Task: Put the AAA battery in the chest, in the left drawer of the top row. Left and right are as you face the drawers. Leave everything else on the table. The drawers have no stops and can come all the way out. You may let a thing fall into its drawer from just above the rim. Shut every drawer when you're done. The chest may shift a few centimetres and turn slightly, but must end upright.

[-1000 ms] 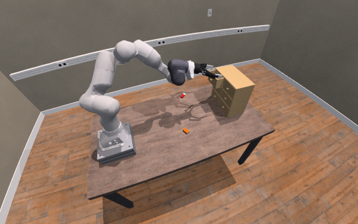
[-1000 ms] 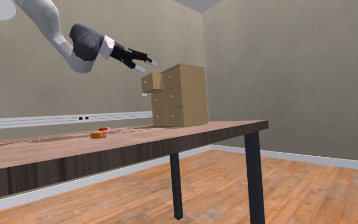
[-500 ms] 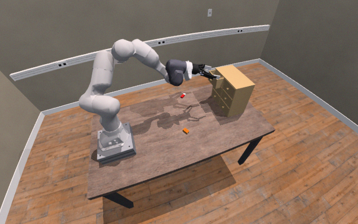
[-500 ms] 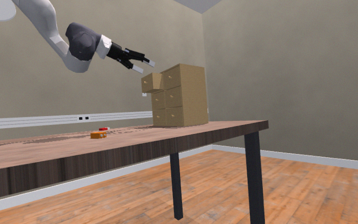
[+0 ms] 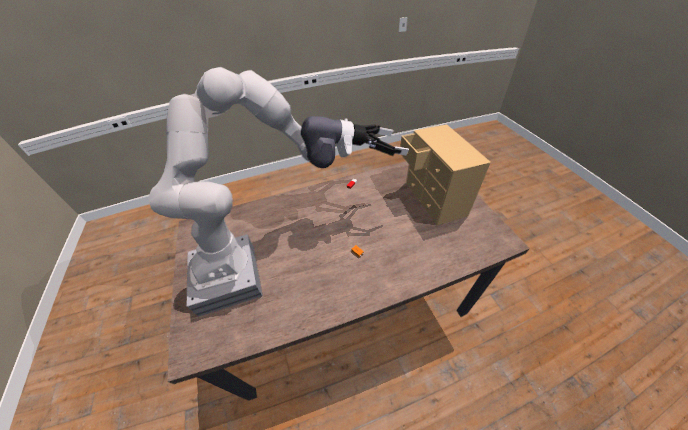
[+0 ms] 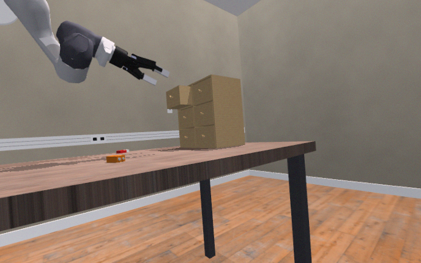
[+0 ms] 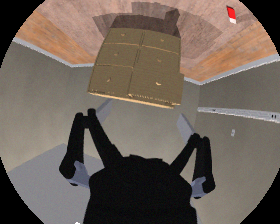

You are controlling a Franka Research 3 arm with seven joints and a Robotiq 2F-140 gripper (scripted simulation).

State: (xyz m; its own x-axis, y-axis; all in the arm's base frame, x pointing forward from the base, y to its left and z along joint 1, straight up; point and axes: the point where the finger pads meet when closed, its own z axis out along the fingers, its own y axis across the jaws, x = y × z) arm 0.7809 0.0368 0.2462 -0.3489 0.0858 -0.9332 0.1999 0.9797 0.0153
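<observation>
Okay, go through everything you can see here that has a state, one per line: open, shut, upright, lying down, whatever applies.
gripper: open, holding nothing, above the pulled-out drawer
chest: upright on the table
top-left drawer: pulled partway out
other five drawers: shut
red object: lying on the table
orange object: lying on the table
AAA battery: not visible in any view
</observation>
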